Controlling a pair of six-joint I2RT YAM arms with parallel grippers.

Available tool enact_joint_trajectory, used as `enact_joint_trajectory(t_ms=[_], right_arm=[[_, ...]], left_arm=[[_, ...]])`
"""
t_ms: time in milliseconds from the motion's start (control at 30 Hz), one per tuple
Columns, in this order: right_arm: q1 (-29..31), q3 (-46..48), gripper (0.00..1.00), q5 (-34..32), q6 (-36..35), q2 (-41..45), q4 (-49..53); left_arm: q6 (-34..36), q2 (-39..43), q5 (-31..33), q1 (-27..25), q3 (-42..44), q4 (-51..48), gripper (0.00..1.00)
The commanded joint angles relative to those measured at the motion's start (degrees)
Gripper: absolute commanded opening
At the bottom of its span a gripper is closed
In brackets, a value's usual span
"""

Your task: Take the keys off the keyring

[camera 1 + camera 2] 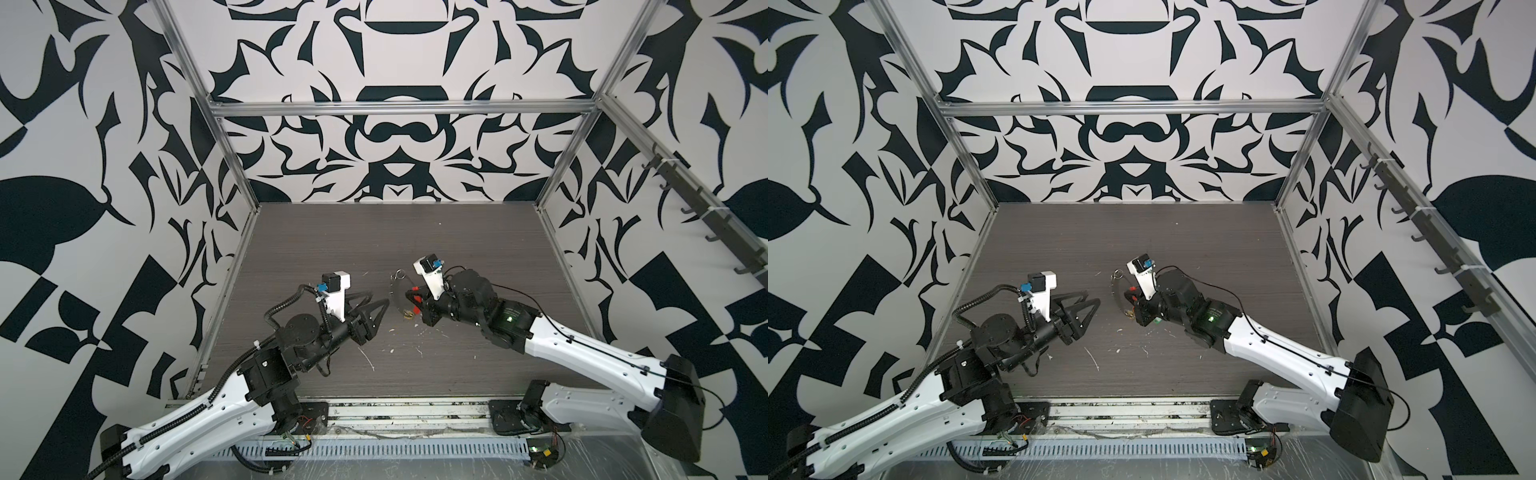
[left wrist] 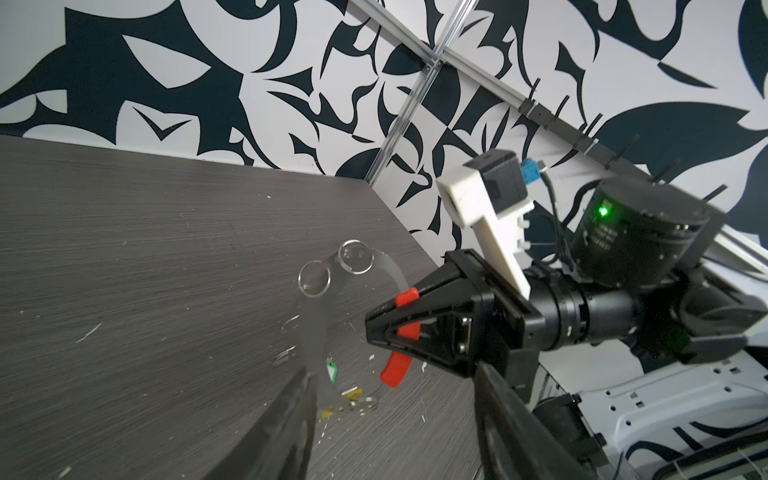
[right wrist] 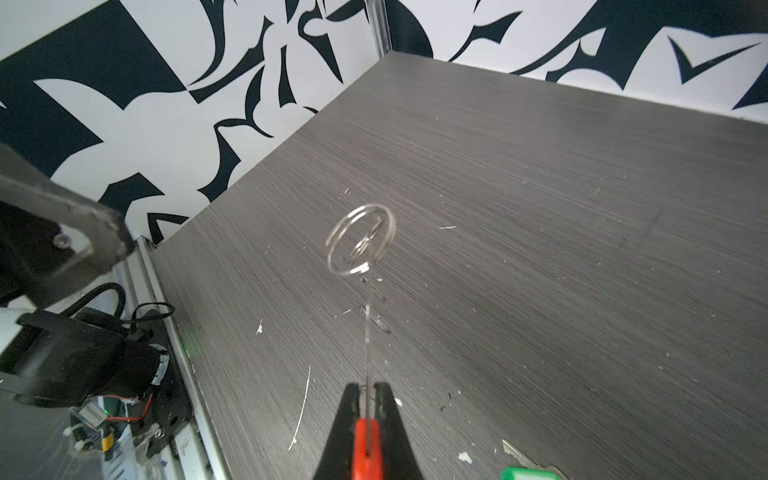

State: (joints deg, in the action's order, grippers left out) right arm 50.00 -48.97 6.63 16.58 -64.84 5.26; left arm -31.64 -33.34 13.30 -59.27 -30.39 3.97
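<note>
Right gripper (image 3: pixel 366 390) is clenched on the red sleeve (image 3: pixel 368 446) of the keyring (image 3: pixel 368 332). The keyring's wire juts straight out past the fingertips, edge-on, with small rings at its far tip. The left gripper (image 1: pixel 380 300) gapes empty nearby. A green-tagged key (image 3: pixel 527 473) lies on the table (image 3: pixel 540 208) beside the right gripper.

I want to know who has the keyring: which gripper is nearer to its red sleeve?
Right. The right gripper is shut on the red sleeve. The left gripper stands open, apart from it, to its left in both top views.
</note>
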Motion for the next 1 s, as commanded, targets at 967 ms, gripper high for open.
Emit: enact_joint_trajectory(t_ms=[967], right_arm=[[-10.8, -15.94, 0.0, 42.58, -19.01, -2.91, 26.21]], left_arm=[[5.27, -1.37, -21.28, 4.84, 1.92, 3.22, 0.82]])
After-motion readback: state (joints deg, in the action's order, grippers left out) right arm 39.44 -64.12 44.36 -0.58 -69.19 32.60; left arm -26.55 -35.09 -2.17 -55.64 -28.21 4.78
